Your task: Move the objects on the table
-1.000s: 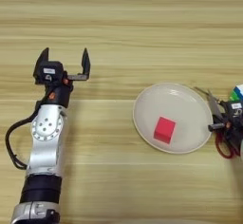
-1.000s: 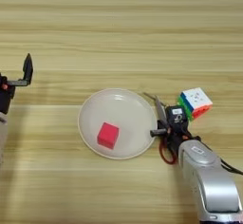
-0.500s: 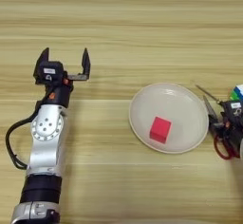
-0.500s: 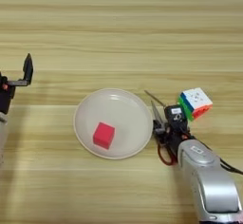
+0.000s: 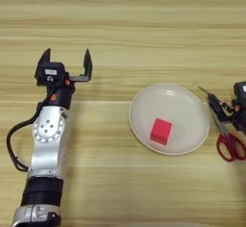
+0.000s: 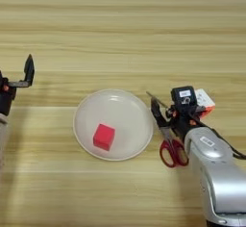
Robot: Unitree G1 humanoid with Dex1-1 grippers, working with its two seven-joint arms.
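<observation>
Scissors [image 6: 169, 144] lie under my right claw [image 6: 158, 115], grip unclear; red cube [image 6: 104, 136] sits in plate [image 6: 86, 110]; my left claw [image 5: 66, 63] is apart, idle.

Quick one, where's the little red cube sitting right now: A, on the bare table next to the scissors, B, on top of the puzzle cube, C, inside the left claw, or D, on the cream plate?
D: the small red cube rests on the cream plate, apart from both claws.
</observation>
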